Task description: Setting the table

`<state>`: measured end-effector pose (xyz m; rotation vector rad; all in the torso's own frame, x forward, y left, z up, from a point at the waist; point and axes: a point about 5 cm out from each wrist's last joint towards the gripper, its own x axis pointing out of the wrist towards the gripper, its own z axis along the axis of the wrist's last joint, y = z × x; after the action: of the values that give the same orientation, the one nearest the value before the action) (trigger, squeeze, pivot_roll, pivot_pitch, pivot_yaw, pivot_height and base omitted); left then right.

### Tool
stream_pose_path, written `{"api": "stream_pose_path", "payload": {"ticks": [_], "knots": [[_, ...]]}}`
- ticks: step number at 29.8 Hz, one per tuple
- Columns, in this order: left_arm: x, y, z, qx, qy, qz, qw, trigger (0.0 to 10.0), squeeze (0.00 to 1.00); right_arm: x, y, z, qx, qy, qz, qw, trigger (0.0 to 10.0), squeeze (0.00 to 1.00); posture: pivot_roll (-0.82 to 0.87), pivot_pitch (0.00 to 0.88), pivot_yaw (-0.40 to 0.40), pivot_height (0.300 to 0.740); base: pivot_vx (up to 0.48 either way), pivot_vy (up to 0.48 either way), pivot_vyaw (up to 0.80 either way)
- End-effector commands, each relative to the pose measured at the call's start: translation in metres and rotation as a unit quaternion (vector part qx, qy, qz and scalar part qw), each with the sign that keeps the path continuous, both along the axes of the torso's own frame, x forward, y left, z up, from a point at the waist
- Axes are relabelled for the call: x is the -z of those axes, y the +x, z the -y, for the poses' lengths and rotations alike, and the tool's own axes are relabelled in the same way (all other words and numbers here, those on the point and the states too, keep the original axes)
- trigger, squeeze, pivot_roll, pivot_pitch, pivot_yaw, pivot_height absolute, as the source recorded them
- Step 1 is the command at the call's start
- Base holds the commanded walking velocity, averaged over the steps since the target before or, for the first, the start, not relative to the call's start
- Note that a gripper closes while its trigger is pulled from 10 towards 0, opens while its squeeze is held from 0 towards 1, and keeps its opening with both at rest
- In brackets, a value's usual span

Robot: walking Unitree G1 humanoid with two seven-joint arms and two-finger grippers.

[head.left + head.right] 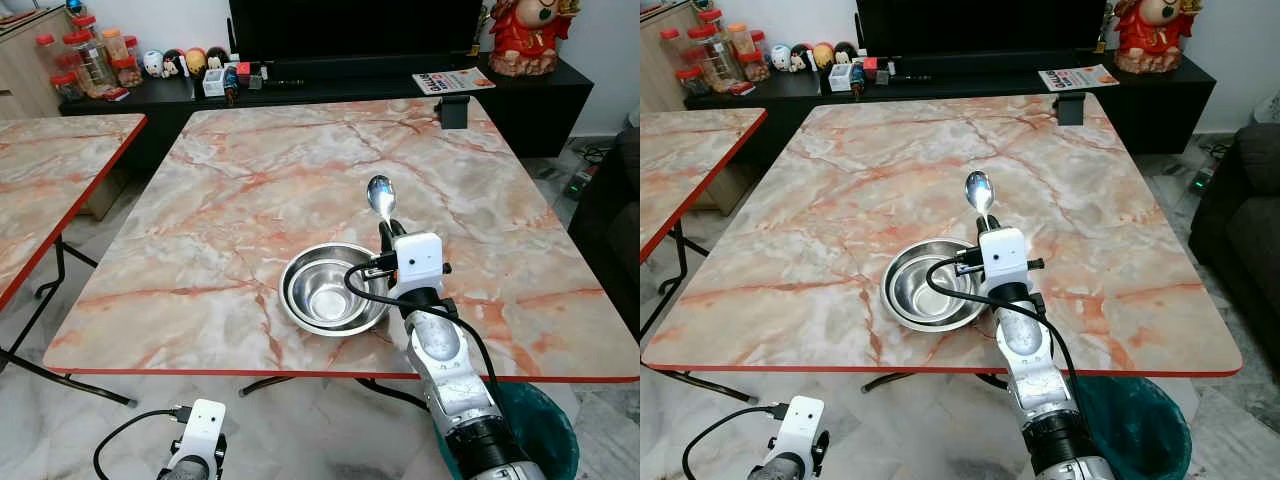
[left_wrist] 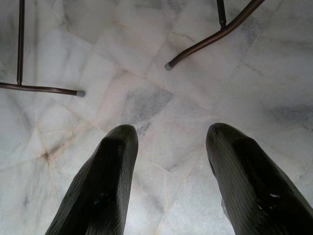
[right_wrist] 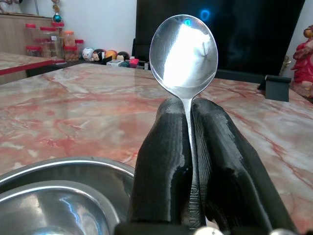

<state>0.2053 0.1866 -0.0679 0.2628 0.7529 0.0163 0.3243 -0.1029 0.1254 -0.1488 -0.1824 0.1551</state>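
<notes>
A metal spoon (image 1: 380,196) points away from me, its handle pinched between the black fingers of my right gripper (image 1: 388,232), which is shut on it well above the marble table (image 1: 250,180). In the right wrist view the spoon (image 3: 184,54) stands up out of the closed fingers (image 3: 166,161). A steel bowl (image 1: 325,290) rests on the table near the front edge, right beside that gripper on its left. My left gripper (image 2: 168,161) hangs open below the table over the floor.
A second marble table (image 1: 50,170) stands to the left. A black holder (image 1: 453,110) sits at the far table edge. Jars, figurines and a TV fill the black cabinet (image 1: 300,85) behind. A teal bin (image 1: 545,430) stands under the right front corner.
</notes>
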Motion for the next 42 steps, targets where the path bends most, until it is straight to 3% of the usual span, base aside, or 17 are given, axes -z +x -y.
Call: {"api": "stream_pose_path", "payload": {"ticks": [1, 22, 33, 42], "knots": [[0.0016, -0.0031, -0.0031, -0.002, 0.006, -0.006, 1.000, 10.0, 0.00, -0.0001, 0.0006, -0.0029, -0.006, -0.001, -0.003, 1.000, 10.0, 0.00, 0.04, 0.016, 0.070, 0.740, 0.000, 0.000, 0.00], [0.0010, -0.0020, -0.0021, -0.007, 0.005, -0.003, 1.000, 10.0, 0.00, -0.0008, 0.0026, -0.0006, -0.004, -0.002, -0.004, 1.000, 10.0, 0.00, 0.02, 0.025, 0.054, 0.740, 0.000, 0.000, 0.00], [0.0019, -0.0026, 0.0012, -0.007, 0.001, -0.005, 1.000, 10.0, 0.00, -0.0033, 0.0035, 0.0050, 0.001, -0.006, 0.000, 1.000, 10.0, 0.00, 0.00, 0.025, 0.046, 0.740, 0.000, -0.281, 0.00], [0.0031, -0.0049, 0.0009, -0.014, -0.002, -0.007, 1.000, 10.0, 0.00, -0.0024, 0.0034, 0.0039, -0.002, -0.008, -0.002, 1.000, 10.0, 0.00, 0.00, 0.020, 0.042, 0.740, 0.000, 0.000, 0.00]]}}
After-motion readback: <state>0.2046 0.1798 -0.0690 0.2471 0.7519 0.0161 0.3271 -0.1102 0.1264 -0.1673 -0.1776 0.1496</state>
